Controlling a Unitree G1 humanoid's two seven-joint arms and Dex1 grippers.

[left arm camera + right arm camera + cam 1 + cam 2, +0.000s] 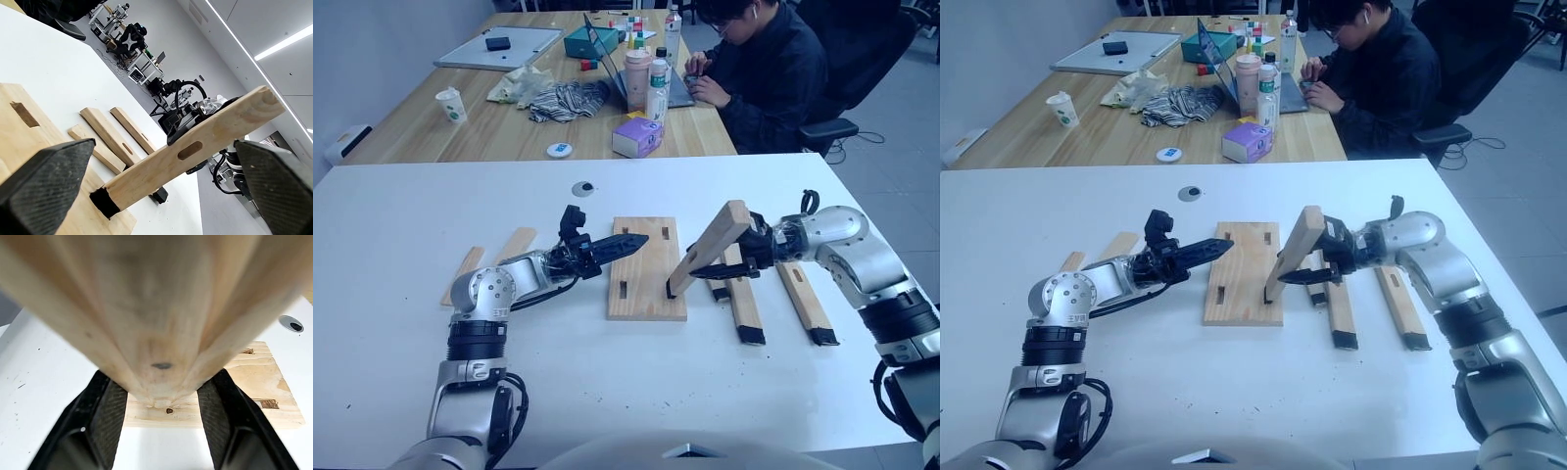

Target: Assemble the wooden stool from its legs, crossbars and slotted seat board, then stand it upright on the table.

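**A:** How far along is the stool?

**B:** Early. The seat board [644, 286] lies flat on the table [401, 225], with no leg standing in it unaided. The right claw [717, 264] is clamped on one leg [722, 231], held tilted. Its dark foot is down at a slot just ahead of that claw. Seated or only touching, I can't tell.

**A:** And the other claw?

**B:** The left claw [617, 245] is spread wide and holds nothing, its tips over the board. Spare legs [806, 302] lie just beside the right claw, and crossbars [514, 245] lie behind the left one. All of those are left to fit, then the stool must be stood upright.
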